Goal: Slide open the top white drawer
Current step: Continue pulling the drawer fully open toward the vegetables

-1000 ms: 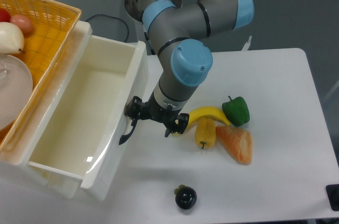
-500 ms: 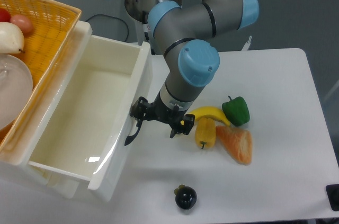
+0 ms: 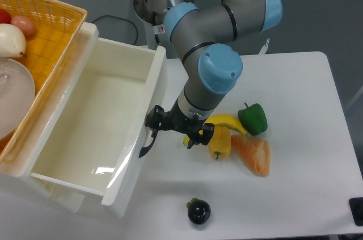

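Note:
The top white drawer [image 3: 85, 138] stands pulled far out of the cabinet toward the right, and its deep glossy inside is empty. Its curved black handle [image 3: 146, 143] sticks out from the front panel [image 3: 138, 163]. My gripper [image 3: 153, 125] reaches in from the right at the handle's upper end, and its black fingers are open at the handle. The lower drawer is hidden under the open one.
A wicker basket [image 3: 51, 24] with fruit and a white dish sits on the cabinet at the left. Right of my gripper lie a banana [image 3: 226, 121], a yellow pepper [image 3: 219, 142], a green pepper [image 3: 253, 118] and an orange piece [image 3: 253, 155]. A dark round fruit [image 3: 198, 211] lies near the front.
The drawer has slid further out to the right. My gripper moved right and slightly down with the handle, closer to the banana and yellow pepper.

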`<state>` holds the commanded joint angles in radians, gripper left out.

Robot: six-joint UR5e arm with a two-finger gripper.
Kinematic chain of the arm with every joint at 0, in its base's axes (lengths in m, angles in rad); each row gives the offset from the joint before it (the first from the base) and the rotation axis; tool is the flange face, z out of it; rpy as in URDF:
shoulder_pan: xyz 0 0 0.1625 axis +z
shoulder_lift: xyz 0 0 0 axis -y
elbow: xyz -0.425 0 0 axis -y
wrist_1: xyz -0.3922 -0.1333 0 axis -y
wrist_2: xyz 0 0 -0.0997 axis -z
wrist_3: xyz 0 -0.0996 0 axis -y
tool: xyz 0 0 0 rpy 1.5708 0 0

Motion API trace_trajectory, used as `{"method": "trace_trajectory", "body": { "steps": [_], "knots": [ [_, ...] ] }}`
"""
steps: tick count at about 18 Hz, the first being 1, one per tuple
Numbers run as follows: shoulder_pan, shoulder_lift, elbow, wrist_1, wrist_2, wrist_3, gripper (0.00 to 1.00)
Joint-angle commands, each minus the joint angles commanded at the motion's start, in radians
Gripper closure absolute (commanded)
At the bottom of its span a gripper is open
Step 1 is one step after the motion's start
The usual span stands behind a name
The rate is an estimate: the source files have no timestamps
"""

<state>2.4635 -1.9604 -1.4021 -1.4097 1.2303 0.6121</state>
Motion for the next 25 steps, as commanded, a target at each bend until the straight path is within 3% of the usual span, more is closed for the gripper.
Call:
{"method": "trace_trajectory", "body": {
  "steps": [25],
  "knots": [
    [0.005,-0.012,-0.017,-0.005,-0.02,-0.005,0.0]
  ]
}}
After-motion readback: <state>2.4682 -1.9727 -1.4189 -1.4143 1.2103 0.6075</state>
